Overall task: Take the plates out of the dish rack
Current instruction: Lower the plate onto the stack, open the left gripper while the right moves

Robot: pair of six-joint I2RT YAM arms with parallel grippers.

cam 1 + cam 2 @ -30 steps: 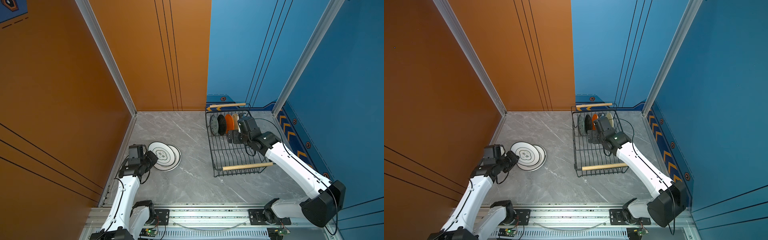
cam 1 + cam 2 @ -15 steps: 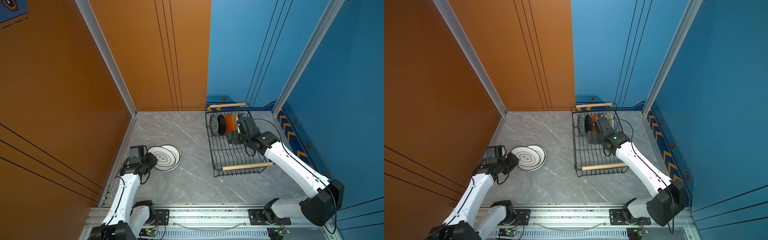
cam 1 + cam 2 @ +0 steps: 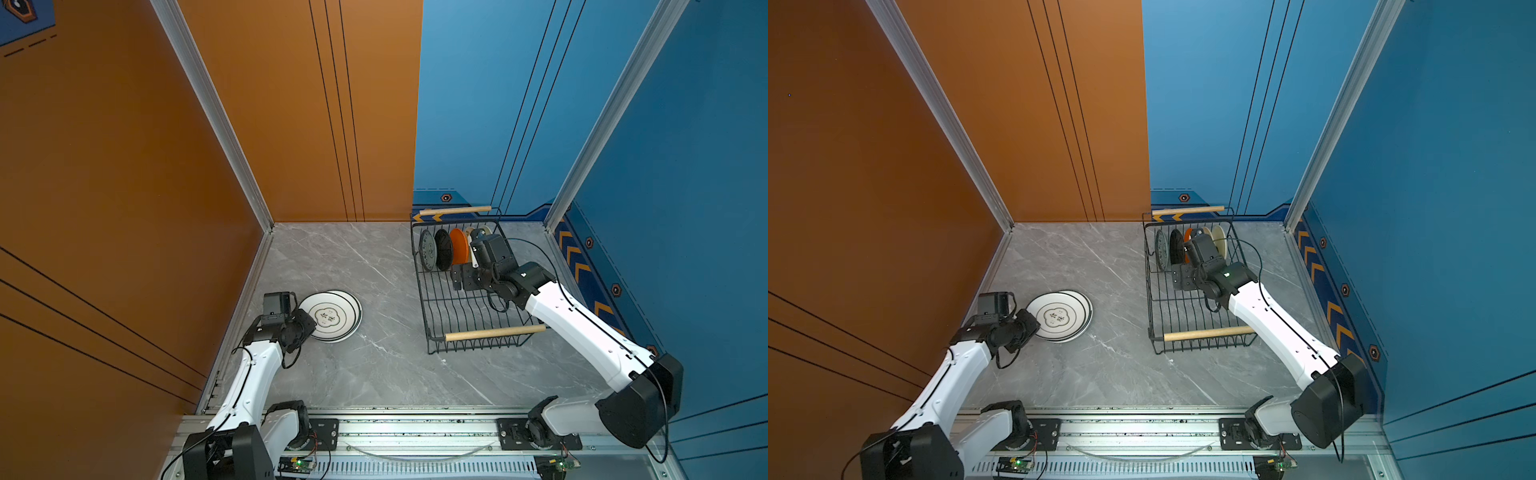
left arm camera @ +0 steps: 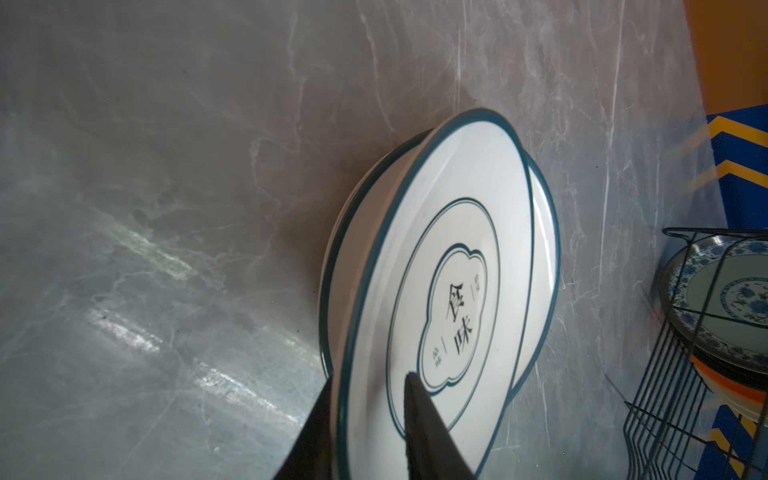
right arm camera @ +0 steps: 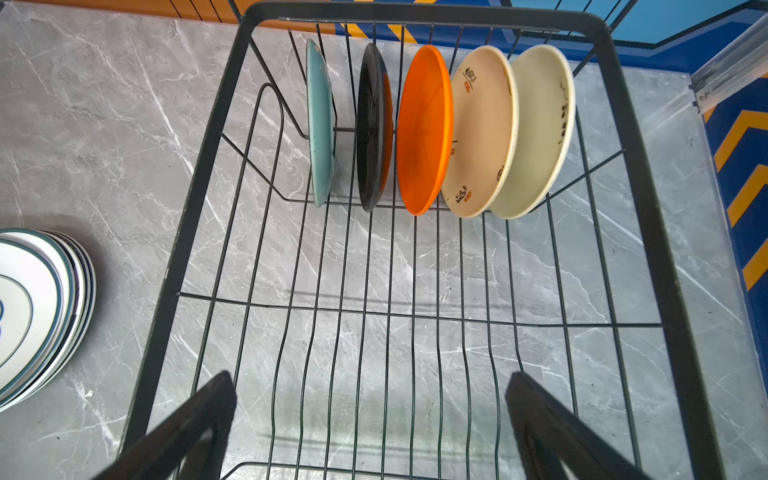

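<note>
A stack of white, dark-rimmed plates (image 3: 330,316) (image 3: 1061,316) lies on the grey floor left of the dish rack (image 3: 494,332) (image 3: 1208,333). My left gripper (image 4: 370,378) (image 3: 305,322) sits at the top plate's (image 4: 457,249) near rim. Its jaws are slightly parted, one finger over the plate and one outside the rim. Upright at the rack's (image 5: 415,10) far end stand teal (image 5: 320,124), black (image 5: 372,124), orange (image 5: 424,129) and two cream (image 5: 482,133) plates. My right gripper (image 5: 370,380) (image 3: 463,278) hangs wide open and empty above the rack, just short of them.
An orange wall runs close along the left of the stack, and blue walls stand behind and to the right of the rack. Bare marble floor (image 3: 382,365) lies between stack and rack. The rack's near half holds no plates.
My left gripper's jaws have parted from shut around the top white plate's rim, and that plate now rests on the stack. The right arm has hardly moved.
</note>
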